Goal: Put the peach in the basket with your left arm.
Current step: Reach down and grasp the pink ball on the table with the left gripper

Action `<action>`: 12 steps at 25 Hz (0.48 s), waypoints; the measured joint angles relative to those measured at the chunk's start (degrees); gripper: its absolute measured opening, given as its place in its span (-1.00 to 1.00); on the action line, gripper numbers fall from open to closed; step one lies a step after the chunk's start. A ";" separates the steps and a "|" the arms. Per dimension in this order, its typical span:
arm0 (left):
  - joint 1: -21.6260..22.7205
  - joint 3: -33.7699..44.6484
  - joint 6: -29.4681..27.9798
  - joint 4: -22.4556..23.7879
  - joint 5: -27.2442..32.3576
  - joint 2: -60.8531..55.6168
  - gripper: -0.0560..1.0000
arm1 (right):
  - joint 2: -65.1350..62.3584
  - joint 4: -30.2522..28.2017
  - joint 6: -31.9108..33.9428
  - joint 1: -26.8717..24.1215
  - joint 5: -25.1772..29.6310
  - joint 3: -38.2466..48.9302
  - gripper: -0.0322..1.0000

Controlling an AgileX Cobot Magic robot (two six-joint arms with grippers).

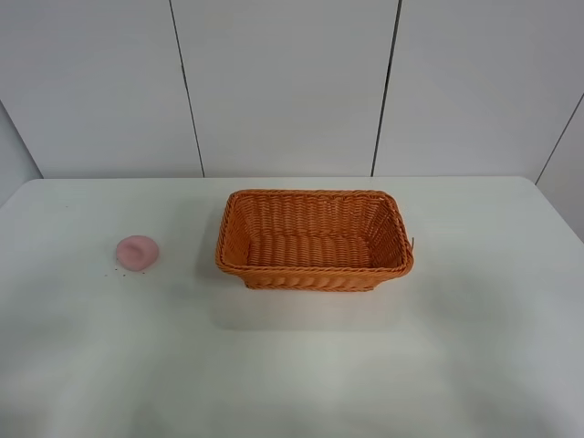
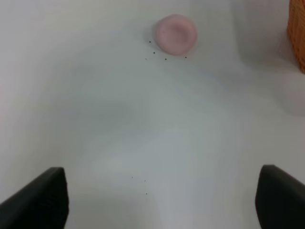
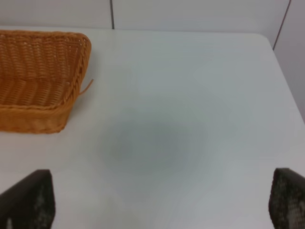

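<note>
The pale pink peach [image 1: 137,252] lies on the white table [image 1: 292,365] at the left, apart from the orange wicker basket [image 1: 314,239], which stands empty at the middle. Neither arm shows in the exterior high view. In the left wrist view the peach [image 2: 175,32] lies well ahead of my left gripper [image 2: 162,200], whose dark fingertips [image 2: 40,198] stand wide apart with nothing between them; a corner of the basket [image 2: 298,33] shows at the edge. My right gripper [image 3: 162,202] is open and empty, with the basket [image 3: 40,76] ahead to one side.
A few small dark specks [image 1: 119,271] lie on the table by the peach. A loose wicker strand [image 3: 86,87] sticks out from the basket's corner. White wall panels [image 1: 292,87] stand behind the table's far edge.
</note>
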 joint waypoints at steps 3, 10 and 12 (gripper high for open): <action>0.00 0.00 0.00 0.00 0.00 0.00 0.65 | 0.00 0.00 0.00 0.00 0.00 0.00 0.41; 0.00 -0.85 0.38 0.00 0.00 1.98 0.65 | 0.00 0.00 0.00 0.00 0.00 0.00 0.41; 0.00 -2.83 0.38 -0.49 0.00 7.10 0.65 | 0.00 0.00 0.00 0.00 0.00 0.00 0.41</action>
